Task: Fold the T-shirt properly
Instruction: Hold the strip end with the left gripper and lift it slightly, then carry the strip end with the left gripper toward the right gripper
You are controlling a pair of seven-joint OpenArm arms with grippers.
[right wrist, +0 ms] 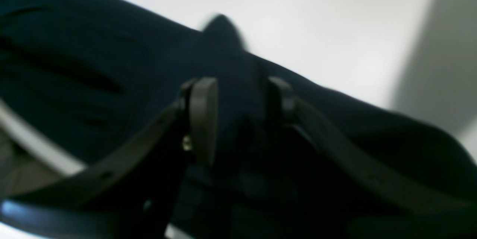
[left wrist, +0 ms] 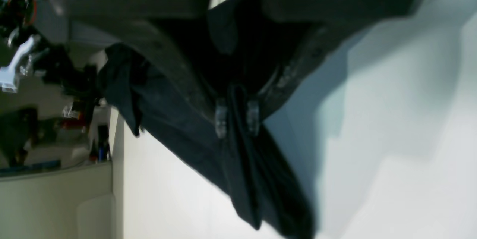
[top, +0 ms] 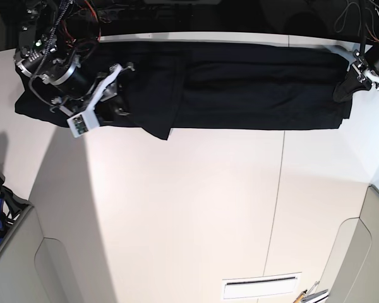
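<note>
T-shirt [top: 240, 85]: stretched in a long band across the far tabletop [top: 189, 208].
Left tool [left wrist: 237, 119]: closed, pinching a fold of shirt.
Right tool [right wrist: 242, 116]: jaws part-open, fabric below them.

You had one black T-shirt [top: 240, 85] stretched across one white table [top: 196, 208]. Two grippers were in view: one left gripper [left wrist: 237, 121] and one right gripper [right wrist: 242, 119]. One seam crossed the tabletop.
</note>
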